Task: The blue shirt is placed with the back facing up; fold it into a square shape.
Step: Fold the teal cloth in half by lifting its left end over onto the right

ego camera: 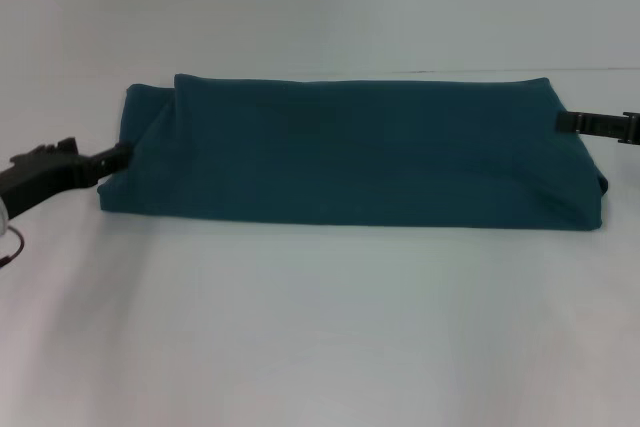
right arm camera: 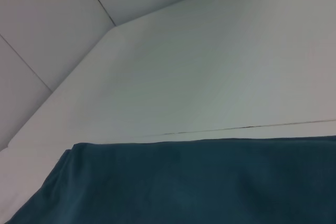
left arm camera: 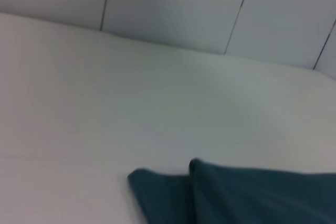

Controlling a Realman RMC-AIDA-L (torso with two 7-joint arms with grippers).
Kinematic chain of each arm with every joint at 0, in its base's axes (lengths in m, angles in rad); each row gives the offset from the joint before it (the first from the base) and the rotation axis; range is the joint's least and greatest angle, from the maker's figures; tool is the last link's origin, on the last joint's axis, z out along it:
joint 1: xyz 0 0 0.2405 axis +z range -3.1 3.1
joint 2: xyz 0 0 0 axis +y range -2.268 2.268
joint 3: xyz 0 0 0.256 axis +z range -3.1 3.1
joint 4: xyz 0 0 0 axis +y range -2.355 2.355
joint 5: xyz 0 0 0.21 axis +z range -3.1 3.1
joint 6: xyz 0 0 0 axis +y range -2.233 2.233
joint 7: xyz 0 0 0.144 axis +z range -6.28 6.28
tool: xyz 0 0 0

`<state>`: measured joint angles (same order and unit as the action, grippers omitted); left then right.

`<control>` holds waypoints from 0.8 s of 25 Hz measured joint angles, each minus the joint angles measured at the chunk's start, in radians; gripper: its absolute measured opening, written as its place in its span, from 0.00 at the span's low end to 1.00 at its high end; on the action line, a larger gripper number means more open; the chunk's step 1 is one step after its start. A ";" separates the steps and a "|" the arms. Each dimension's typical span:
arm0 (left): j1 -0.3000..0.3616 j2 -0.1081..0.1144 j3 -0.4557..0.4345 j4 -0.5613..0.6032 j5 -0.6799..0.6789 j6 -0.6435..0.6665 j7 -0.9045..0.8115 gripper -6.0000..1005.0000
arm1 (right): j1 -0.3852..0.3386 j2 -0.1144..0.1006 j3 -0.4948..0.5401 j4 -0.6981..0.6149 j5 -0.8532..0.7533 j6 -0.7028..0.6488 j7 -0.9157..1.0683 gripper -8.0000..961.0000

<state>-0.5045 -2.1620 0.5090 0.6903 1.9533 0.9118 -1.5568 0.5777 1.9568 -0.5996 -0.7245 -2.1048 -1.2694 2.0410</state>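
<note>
Two tools flank the blue shirt [ego camera: 350, 152] — left tool [ego camera: 122, 156], right tool [ego camera: 562, 122].

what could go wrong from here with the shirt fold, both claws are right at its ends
1. The blue shirt is still a long band, not a square. The left claw and right claw meet opposite ends, so uneven motion could skew the next fold.
2. At the left end, layers look offset, with one flap sticking out. A grip on only some layers might let the rest sag.
3. The soft fabric may drag on the white table and undo the fold.
</note>
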 joint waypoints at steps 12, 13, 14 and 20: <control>0.042 -0.008 0.005 -0.024 0.047 0.015 0.108 0.90 | -0.001 -0.001 0.001 0.010 0.000 0.010 0.006 0.86; 0.040 -0.008 0.006 -0.024 0.057 0.016 0.112 0.90 | -0.001 -0.001 0.001 0.010 0.000 0.010 0.006 0.86; 0.039 -0.008 0.009 -0.024 0.063 0.016 0.114 0.90 | -0.001 0.000 0.001 0.010 0.000 0.010 0.006 0.86; 0.034 -0.007 0.036 -0.032 0.070 0.014 0.142 0.90 | -0.003 0.003 0.001 0.011 0.000 0.010 0.007 0.86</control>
<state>-0.4702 -2.1691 0.5450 0.6582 2.0231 0.9263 -1.4144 0.5749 1.9598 -0.5981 -0.7131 -2.1046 -1.2592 2.0478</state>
